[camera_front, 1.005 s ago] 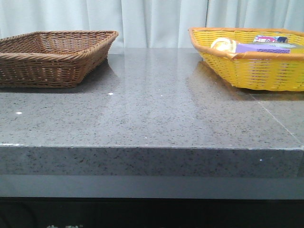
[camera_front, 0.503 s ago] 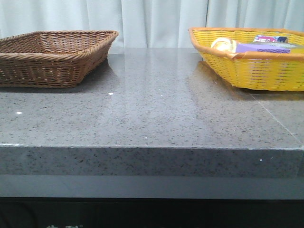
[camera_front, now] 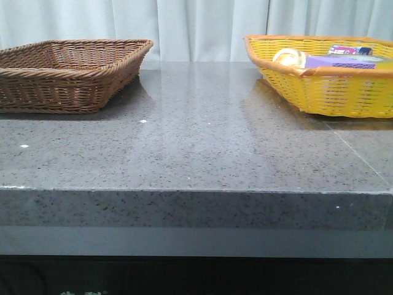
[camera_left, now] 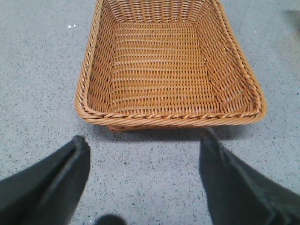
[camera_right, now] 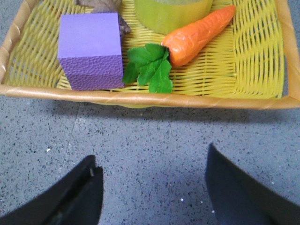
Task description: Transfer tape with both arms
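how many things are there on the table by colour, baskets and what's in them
brown: 2, the brown basket and the knobbly piece by the purple block
yellow: 2, the yellow basket and the tape
purple: 1, the purple block
orange with green leaves: 1, the toy carrot
other: 1, a colourful printed item, too small to tell
total: 7

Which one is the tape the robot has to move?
Look in the yellow basket at the table's right. The tape is the glossy yellow roll lying there by the orange carrot and purple block. It is the only round, see-through thing.
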`<state>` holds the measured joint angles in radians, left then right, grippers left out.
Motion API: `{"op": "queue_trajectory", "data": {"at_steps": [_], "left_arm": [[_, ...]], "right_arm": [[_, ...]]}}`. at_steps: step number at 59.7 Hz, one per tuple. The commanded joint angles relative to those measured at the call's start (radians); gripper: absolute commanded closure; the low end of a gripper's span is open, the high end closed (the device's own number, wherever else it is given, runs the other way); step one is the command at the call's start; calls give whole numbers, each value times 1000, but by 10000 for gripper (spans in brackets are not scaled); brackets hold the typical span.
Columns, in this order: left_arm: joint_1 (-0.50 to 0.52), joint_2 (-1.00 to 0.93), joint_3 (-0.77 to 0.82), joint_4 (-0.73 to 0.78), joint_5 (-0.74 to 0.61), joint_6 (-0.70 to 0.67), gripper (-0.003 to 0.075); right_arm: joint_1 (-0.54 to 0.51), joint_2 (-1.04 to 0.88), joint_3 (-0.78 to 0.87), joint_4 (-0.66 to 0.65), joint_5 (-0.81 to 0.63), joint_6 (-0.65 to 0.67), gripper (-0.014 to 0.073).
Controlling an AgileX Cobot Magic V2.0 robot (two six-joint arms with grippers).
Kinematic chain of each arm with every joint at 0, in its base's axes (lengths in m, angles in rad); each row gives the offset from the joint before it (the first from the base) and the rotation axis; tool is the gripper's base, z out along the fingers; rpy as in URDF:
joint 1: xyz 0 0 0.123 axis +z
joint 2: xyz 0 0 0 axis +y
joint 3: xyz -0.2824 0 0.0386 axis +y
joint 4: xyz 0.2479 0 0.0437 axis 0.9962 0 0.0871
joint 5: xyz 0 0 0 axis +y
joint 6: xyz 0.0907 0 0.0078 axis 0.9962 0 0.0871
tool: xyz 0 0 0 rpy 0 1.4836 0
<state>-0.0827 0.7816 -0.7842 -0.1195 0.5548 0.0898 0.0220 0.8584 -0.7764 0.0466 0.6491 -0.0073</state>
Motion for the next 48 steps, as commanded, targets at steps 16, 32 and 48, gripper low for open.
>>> {"op": "queue_trajectory", "data": {"at_steps": [16, 32, 48], "left_arm": [[-161, 1, -30, -16, -130, 2, 174], [-381, 1, -30, -19, -167, 4, 174], [-492, 1, -30, -29, -171, 4, 174]], "right_arm": [[-53, 138, -235, -2, 47, 38, 55], [-61, 363, -487, -1, 169, 38, 55], [-63, 592, -748, -1, 246, 38, 55]]}}
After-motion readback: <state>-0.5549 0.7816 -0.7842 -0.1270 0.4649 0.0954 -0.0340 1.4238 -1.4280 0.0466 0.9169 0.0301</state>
